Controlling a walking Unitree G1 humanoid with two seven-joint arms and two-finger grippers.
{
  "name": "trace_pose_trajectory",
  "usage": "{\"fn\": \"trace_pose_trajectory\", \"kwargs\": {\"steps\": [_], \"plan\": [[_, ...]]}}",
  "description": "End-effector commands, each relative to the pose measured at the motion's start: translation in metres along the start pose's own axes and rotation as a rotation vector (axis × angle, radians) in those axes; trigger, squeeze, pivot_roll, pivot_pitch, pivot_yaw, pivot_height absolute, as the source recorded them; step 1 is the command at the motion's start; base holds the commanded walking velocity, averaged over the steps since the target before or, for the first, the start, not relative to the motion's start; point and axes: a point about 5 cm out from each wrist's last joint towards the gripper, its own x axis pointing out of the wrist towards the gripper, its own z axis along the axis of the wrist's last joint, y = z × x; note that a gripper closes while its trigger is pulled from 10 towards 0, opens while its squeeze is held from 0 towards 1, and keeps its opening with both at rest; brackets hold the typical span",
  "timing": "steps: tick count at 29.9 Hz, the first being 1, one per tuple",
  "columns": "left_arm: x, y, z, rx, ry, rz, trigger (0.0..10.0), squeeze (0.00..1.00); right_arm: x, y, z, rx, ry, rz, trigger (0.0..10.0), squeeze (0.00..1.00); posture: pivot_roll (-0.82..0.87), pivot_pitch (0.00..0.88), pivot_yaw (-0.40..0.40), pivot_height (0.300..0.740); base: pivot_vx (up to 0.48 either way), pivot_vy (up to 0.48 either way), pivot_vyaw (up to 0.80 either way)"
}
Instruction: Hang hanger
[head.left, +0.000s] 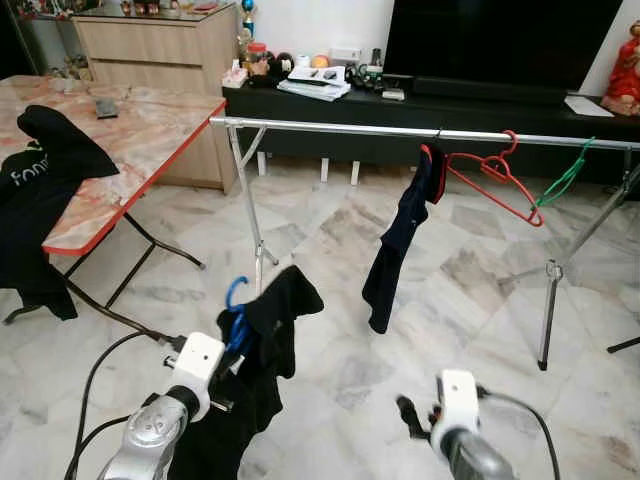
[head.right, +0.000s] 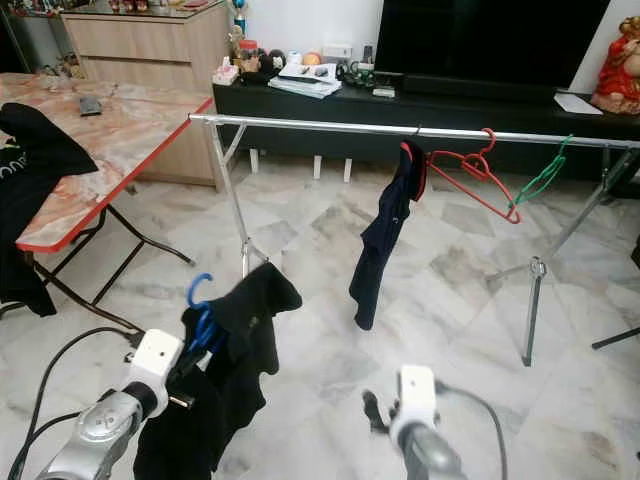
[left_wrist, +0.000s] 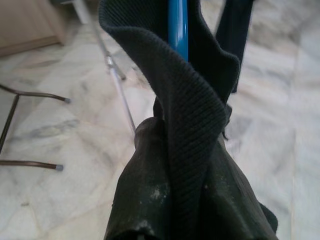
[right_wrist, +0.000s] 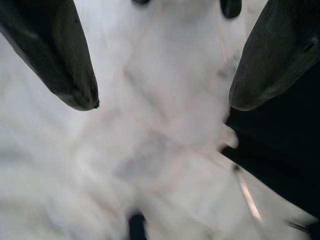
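My left gripper (head.left: 232, 352) is shut on a blue hanger (head.left: 236, 296) low in front of me, its hook pointing up. A black garment (head.left: 272, 322) drapes over that hanger and hangs down past the arm; in the left wrist view the blue hanger (left_wrist: 177, 25) rises out of the black garment (left_wrist: 192, 135). Ahead, a silver drying rail (head.left: 340, 126) runs across the room. On it hang a dark navy garment (head.left: 398, 240), a red hanger (head.left: 495, 176) and a green hanger (head.left: 563, 178). My right gripper (head.left: 410, 416) is low at the right, open over bare floor, fingers (right_wrist: 60, 60) apart.
A folding table (head.left: 130, 140) with a marble top and red edge stands at the left, a black shirt (head.left: 40, 180) draped on it. Rack legs (head.left: 548, 310) splay on the marble floor. A dark TV console (head.left: 420, 100) and a wooden cabinet (head.left: 150, 45) line the back wall.
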Motion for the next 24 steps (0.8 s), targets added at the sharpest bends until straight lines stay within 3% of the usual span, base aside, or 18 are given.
{"fn": "trace_pose_trajectory", "kwargs": {"steps": [1, 5, 7, 10, 14, 24], "plan": [[-0.003, 0.009, 0.011, -0.041, -0.086, 0.070, 10.0, 0.00, -0.003, -0.004, -0.017, 0.048, 0.053, -0.050, 10.0, 0.00, 0.06, 0.020, -0.022, 0.740, 0.000, 0.000, 0.00], [-0.013, 0.016, 0.000, -0.030, -0.042, 0.125, 10.0, 0.00, -0.008, -0.007, -0.035, 0.096, 0.094, -0.107, 10.0, 0.00, 0.05, 0.010, -0.009, 0.740, 0.000, 0.000, 0.00], [-0.022, 0.021, -0.011, -0.021, -0.002, 0.159, 10.0, 0.00, -0.011, -0.003, -0.049, 0.056, 0.120, -0.095, 10.0, 0.00, 0.06, 0.000, 0.001, 0.740, 0.000, 0.000, 0.00], [-0.027, 0.025, -0.013, -0.029, 0.003, 0.168, 10.0, 0.00, -0.013, -0.001, -0.055, 0.065, 0.127, -0.090, 10.0, 0.00, 0.05, 0.000, 0.007, 0.740, 0.000, 0.000, 0.00], [-0.035, 0.032, -0.011, -0.010, -0.015, 0.172, 10.0, 0.00, -0.006, 0.004, -0.037, 0.071, 0.114, -0.101, 10.0, 0.00, 0.05, 0.000, 0.010, 0.740, 0.000, 0.000, 0.00], [-0.050, 0.037, -0.015, 0.003, -0.010, 0.185, 10.0, 0.00, -0.004, 0.009, -0.035, 0.044, 0.125, -0.099, 10.0, 0.00, 0.07, 0.000, 0.010, 0.740, 0.000, 0.000, 0.00]]}}
